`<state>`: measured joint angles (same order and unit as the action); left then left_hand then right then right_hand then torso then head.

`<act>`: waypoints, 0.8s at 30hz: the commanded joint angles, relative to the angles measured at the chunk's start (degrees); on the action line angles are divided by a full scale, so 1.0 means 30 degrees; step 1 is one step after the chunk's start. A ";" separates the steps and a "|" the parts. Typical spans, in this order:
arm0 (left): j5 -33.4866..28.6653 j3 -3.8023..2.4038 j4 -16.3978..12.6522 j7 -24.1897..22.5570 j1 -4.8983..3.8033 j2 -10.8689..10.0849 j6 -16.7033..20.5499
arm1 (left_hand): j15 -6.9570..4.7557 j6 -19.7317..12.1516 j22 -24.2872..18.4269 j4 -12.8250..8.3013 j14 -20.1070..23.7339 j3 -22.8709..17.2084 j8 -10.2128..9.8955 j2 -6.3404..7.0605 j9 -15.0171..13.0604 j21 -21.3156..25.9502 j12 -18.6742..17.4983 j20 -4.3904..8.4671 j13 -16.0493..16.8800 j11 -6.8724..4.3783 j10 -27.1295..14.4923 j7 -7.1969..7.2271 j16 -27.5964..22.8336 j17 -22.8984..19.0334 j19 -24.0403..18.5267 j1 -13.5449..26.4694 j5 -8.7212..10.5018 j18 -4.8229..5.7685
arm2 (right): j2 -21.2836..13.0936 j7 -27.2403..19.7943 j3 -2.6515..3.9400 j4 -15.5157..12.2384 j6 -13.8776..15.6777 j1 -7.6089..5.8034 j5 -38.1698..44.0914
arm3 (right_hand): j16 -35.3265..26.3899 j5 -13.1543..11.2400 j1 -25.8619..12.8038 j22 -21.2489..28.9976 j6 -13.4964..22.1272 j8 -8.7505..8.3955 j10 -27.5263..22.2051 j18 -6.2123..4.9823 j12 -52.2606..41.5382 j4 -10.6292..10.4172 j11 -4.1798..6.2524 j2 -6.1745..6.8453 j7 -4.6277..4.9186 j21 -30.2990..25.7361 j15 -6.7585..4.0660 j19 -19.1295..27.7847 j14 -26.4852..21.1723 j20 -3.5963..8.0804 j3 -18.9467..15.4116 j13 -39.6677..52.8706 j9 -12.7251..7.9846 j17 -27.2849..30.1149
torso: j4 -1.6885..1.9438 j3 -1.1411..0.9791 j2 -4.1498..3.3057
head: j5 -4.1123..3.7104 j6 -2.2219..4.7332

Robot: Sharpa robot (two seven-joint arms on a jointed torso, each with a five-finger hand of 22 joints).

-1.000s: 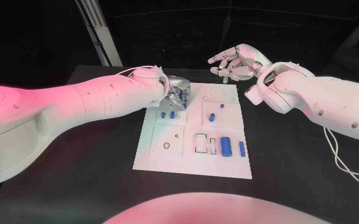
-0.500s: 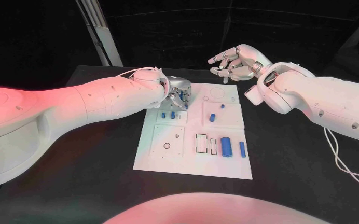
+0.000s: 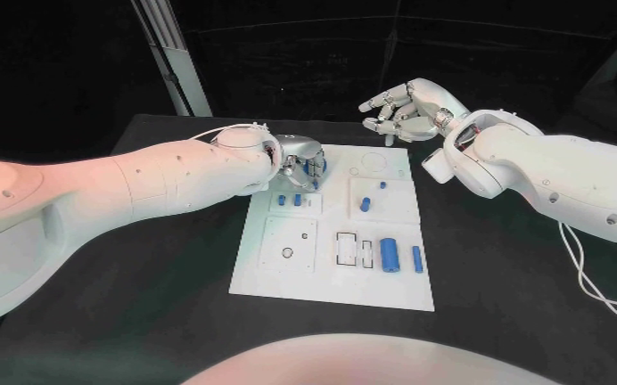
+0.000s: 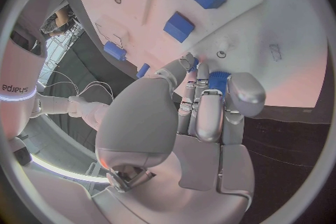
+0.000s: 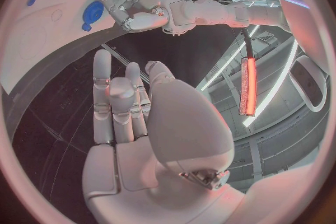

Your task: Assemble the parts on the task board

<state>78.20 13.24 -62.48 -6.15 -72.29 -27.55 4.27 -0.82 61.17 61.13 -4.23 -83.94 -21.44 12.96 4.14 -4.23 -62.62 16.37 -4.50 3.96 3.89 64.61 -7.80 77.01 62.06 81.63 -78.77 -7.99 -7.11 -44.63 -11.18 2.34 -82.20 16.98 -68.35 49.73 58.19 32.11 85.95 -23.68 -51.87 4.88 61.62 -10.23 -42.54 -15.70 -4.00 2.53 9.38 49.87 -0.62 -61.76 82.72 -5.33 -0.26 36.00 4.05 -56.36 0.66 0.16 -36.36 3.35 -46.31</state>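
Note:
The white task board (image 3: pixel 328 274) lies mid-table. My left hand (image 3: pixel 303 164) hovers low over its far left corner, fingers curled around a small blue part (image 4: pixel 218 79) held at the fingertips (image 4: pixel 241 89), close to the board (image 4: pixel 280 61). My right hand (image 3: pixel 409 110) is raised beyond the board's far right corner, fingers apart and empty; its palm (image 5: pixel 133 123) faces the left hand (image 5: pixel 136 8). Two small blue parts (image 3: pixel 288 198) stand just in front of the left hand. Two more (image 3: pixel 366 203) lie mid-board, and two longer cylinders (image 3: pixel 389 249) lie near the right front.
A round outline (image 3: pixel 373 161) and rectangular slots (image 3: pixel 346 247) mark the board. A white post (image 3: pixel 160 37) rises behind the table's far left. Black tabletop (image 3: pixel 514 260) surrounds the board on all sides.
The left arm has eased slightly left while its hand stays over the far left corner with the part. The right hand has stayed about where it was.

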 commanded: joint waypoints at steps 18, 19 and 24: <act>-0.1021 -0.0738 -0.2248 0.0013 -0.0252 -0.2657 0.0979 | -0.0074 0.0326 0.0155 -0.0198 -0.0439 -0.0484 -0.0211 0.0018 0.0015 -0.0184 -0.0403 -0.0023 0.0012 -0.0003 0.0375 -0.0061 0.0031 -0.0202 0.0179 0.0028 -0.0002 0.0258 | -0.0157 -0.0147 0.0011 -0.0051 0.0127 -0.0033 -0.0005 | -0.0001 0.0084 0.0170 0.0013 0.0141 0.0056 -0.0171 -0.0100 -0.0086 -0.0023 -0.0009 0.0003 0.0025 -0.0098 0.0023 0.0004 0.0086 -0.0081 0.0170 -0.0022 0.0001 -0.0014 | -0.0005 0.0020 -0.0026 | 0.0110 0.0074; -0.1029 -0.0743 -0.2254 0.0047 -0.0254 -0.2744 0.0911 | -0.0074 0.0326 0.0155 -0.0198 -0.0439 -0.0484 -0.0211 0.0018 0.0015 -0.0184 -0.0403 -0.0023 0.0012 -0.0003 0.0375 -0.0061 0.0031 -0.0202 0.0179 0.0028 -0.0002 0.0258 | -0.0160 -0.0147 0.0011 -0.0047 0.0126 -0.0033 -0.0005 | -0.0001 0.0084 0.0170 0.0013 0.0141 0.0056 -0.0171 -0.0100 -0.0086 -0.0023 -0.0009 0.0003 0.0025 -0.0098 0.0023 0.0004 0.0086 -0.0081 0.0170 -0.0022 0.0001 -0.0014 | -0.0007 0.0016 -0.0026 | 0.0113 0.0076; -0.1050 -0.0753 -0.2243 0.0166 -0.0265 -0.3000 0.0231 | -0.0074 0.0357 0.0199 -0.0219 -0.0436 -0.0528 -0.0234 0.0042 0.0015 -0.0220 -0.0448 -0.0025 0.0015 -0.0004 0.0415 -0.0059 0.0034 -0.0222 0.0182 0.0060 0.0003 0.0265 | -0.0153 -0.0145 0.0011 -0.0028 0.0120 -0.0032 -0.0005 | -0.0001 0.0084 0.0170 0.0013 0.0141 0.0056 -0.0171 -0.0100 -0.0086 -0.0023 -0.0009 0.0003 0.0025 -0.0098 0.0023 0.0004 0.0086 -0.0081 0.0170 -0.0022 0.0001 -0.0014 | -0.0023 0.0004 -0.0032 | 0.0113 0.0062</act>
<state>75.77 11.05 -69.09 -6.13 -72.97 -36.55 6.50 -0.82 61.74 61.65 -4.82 -83.94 -22.71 12.45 4.15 -4.12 -63.08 15.25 -4.65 3.95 3.88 65.43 -7.97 77.00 61.45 81.78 -78.78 -7.99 -7.12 -45.09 -11.19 2.34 -82.20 16.98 -68.35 49.73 58.19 32.11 85.95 -23.68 -51.87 4.88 61.62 -10.24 -42.54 -15.87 -4.00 2.53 9.38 49.87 -0.62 -61.76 82.72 -5.33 -0.09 36.01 4.05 -56.34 0.63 0.19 -36.43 3.71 -46.13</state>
